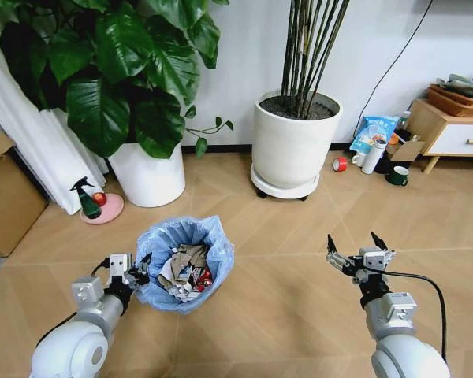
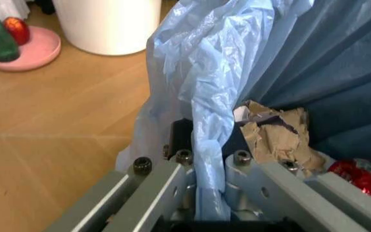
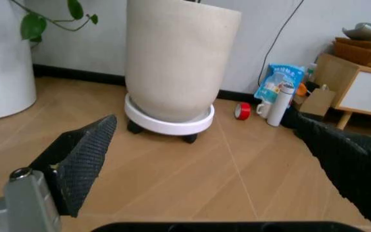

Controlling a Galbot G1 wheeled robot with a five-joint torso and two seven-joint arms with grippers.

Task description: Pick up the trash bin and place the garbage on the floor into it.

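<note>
Bin [image 1: 184,264] held off floor [image 1: 284,299] by left arm, garbage [image 1: 185,272] inside | left tool [image 2: 202,193] clenched on bin rim and bag | right tool [image 1: 356,253] released, hovering apart | risk: thin bag slips or tears, bin tilts, garbage spills

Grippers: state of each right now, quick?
Left gripper: shut on the rim of the small round dark trash bin, pinching its crinkly light-blue bag.
Right gripper: open, holding nothing, above the tan wood-look floor.

Bright even light, soft shadows
</note>
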